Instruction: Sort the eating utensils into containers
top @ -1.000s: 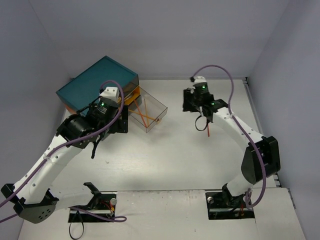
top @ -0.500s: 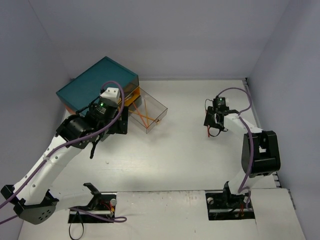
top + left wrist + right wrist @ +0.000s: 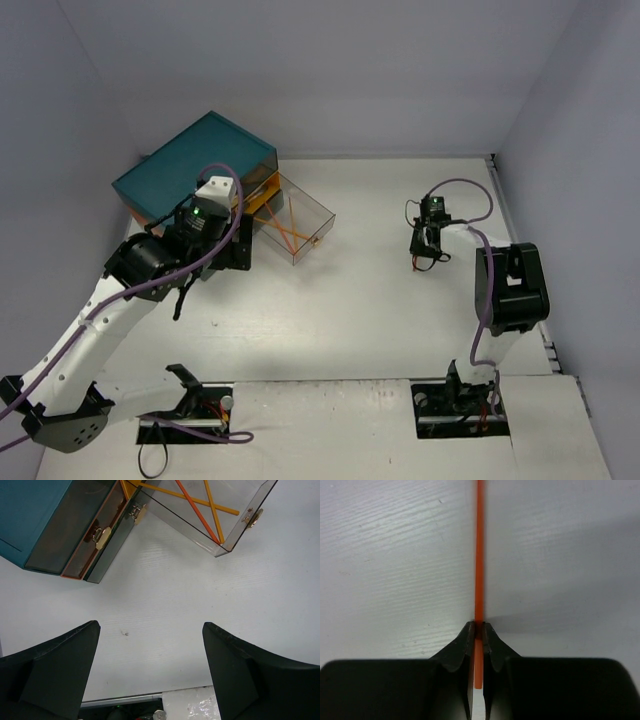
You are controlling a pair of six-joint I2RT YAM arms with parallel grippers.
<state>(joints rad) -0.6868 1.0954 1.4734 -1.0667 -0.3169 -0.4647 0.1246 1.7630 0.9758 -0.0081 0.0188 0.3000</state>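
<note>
An orange chopstick [image 3: 479,555] lies on the white table, and my right gripper [image 3: 478,630] is shut on its near end. From above, the right gripper [image 3: 419,255] sits low over the table right of centre. The teal chest [image 3: 195,165] stands at the back left, with one clear drawer [image 3: 322,214] pulled out that holds several orange chopsticks [image 3: 286,233]. In the left wrist view these chopsticks [image 3: 199,511] cross inside the drawer [image 3: 243,531]. My left gripper [image 3: 150,647] hangs wide open above bare table just in front of the chest [image 3: 30,515], with nothing in it.
Two more chest drawers with pale knobs [image 3: 102,536] stand slightly open beside the pulled-out one. Grey walls close the table at the back and on both sides. Both arm bases [image 3: 460,405] sit at the near edge.
My right gripper has dropped from higher up to the table and shut on the orange chopstick. The left arm has barely shifted and stays open.
</note>
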